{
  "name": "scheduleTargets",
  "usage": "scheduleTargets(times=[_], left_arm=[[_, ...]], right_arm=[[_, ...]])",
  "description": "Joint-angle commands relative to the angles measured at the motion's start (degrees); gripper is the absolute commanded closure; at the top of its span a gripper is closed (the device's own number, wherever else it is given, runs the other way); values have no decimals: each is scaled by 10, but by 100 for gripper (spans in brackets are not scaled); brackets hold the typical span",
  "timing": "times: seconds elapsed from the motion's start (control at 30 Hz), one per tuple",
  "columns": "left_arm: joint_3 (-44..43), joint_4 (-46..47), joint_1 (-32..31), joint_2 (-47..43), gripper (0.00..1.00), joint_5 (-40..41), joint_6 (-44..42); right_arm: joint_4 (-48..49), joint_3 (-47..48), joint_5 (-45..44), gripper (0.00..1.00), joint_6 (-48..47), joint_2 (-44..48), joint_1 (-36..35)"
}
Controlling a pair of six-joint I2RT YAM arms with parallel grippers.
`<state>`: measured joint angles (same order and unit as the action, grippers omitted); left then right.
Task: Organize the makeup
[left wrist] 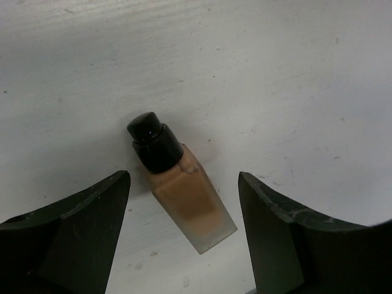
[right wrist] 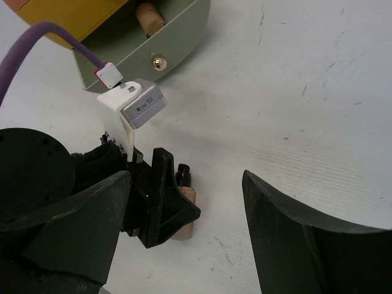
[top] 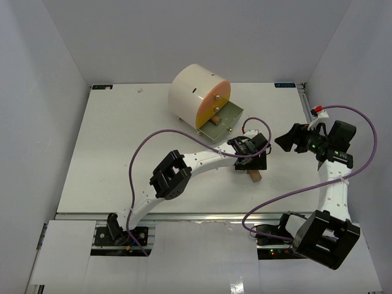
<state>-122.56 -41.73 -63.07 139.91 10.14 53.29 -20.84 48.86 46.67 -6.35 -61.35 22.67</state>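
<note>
A tan-filled bottle (left wrist: 191,205) with a black cap (left wrist: 149,139) lies flat on the white table. My left gripper (left wrist: 184,177) is open and hovers over it, one finger on each side, not touching. From above, the bottle's end (top: 255,176) sticks out below the left gripper (top: 251,162). My right gripper (top: 289,139) is open and empty, off to the right. Its wrist view shows the left gripper's finger (right wrist: 160,202) covering most of the bottle (right wrist: 185,214). Another tan item (top: 215,122) lies in the open drawer. The jars and compacts are out of view.
The big cream cylindrical box (top: 193,92) with an orange front stands at the back centre. Its green drawer (top: 229,116) is pulled open toward the grippers and also shows in the right wrist view (right wrist: 171,43). Purple cables loop over the table.
</note>
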Motion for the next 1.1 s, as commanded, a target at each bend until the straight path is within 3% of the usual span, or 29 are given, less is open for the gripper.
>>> scheduleTargets(times=[0.0,0.13,0.4,0.8,1.07], left_arm=[[-1,-28,-6,-4,25,9,7],[27,-17,-6,-22,50,16,10],[72,8,-9,-85,83,39,-46],[224,162,-5,-284,98,128,-351],[197,188,87,-302,99,72,-453]], right_arm=[[18,-5,15,20,5,12,6],[19,-5,16,20,5,11,7],[19,-7,20,20,5,12,10],[25,-12,24,20,6,12,12],[31,-17,20,20,6,11,13]])
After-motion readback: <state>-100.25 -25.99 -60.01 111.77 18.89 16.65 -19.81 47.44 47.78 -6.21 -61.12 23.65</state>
